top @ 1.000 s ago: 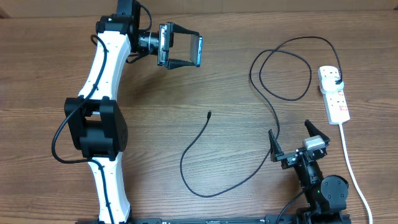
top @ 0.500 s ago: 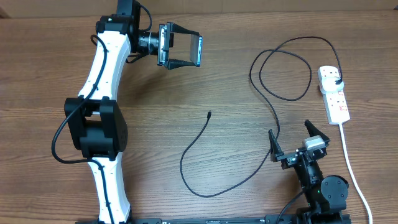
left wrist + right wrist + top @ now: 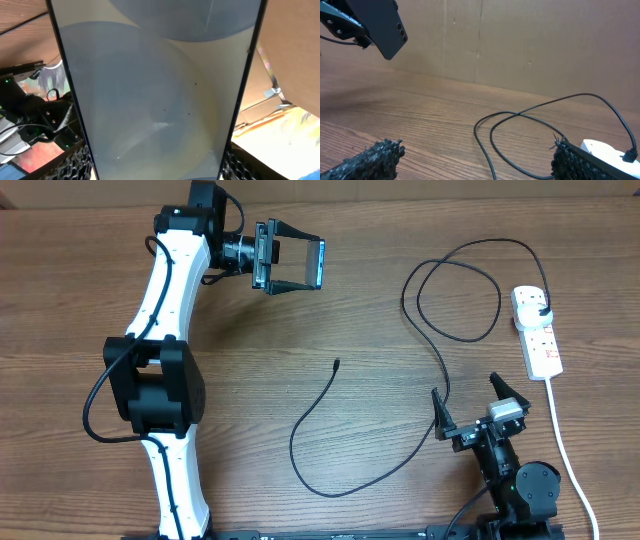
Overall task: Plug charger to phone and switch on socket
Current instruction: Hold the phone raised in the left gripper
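My left gripper (image 3: 303,264) is shut on the phone (image 3: 320,263) and holds it on edge in the air above the back middle of the table. Its pale screen fills the left wrist view (image 3: 155,90); its dark back shows in the right wrist view (image 3: 382,25). The charger cable (image 3: 420,435) loops across the table, its connector tip (image 3: 336,363) lying free mid-table and its black plug (image 3: 541,308) seated in the white power strip (image 3: 537,332) at the right. My right gripper (image 3: 478,405) is open and empty near the front right, with the cable (image 3: 492,145) passing between its fingers' line of view.
The power strip's white cord (image 3: 568,450) runs along the right side toward the front edge. A cardboard wall (image 3: 520,45) stands behind the table. My left arm (image 3: 165,330) stretches along the left side.
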Motion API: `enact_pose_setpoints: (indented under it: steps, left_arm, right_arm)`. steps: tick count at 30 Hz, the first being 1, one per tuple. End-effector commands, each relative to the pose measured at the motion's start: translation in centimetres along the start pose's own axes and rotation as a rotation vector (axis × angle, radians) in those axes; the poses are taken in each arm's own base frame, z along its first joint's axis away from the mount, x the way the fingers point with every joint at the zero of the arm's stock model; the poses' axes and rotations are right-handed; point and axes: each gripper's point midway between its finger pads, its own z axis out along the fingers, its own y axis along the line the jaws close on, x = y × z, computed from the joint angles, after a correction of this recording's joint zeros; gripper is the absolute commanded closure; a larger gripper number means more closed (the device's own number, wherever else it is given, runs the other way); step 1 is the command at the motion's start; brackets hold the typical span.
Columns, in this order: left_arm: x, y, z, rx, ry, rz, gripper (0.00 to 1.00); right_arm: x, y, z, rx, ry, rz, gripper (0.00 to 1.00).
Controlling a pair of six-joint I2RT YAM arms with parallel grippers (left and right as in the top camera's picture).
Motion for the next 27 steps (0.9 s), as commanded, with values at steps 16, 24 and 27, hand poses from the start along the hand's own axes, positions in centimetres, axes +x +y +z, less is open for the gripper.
enact_pose_setpoints:
  steps: [16, 24, 27]
  left_arm:
    - [1.65, -0.86, 0.02, 0.02, 0.05, 0.089, 0.96]
    - [1.67, -0.81, 0.01, 0.021, 0.05, 0.134, 0.96]
    - [1.69, -0.77, 0.02, 0.02, 0.05, 0.134, 0.96]
  right_arm:
    - [0.18, 0.12, 0.01, -0.003, -0.004, -0.002, 0.0]
    - [0.18, 0.12, 0.01, -0.003, -0.004, -0.002, 0.0]
    - [0.18, 0.12, 0.01, -0.003, -0.004, -0.002, 0.0]
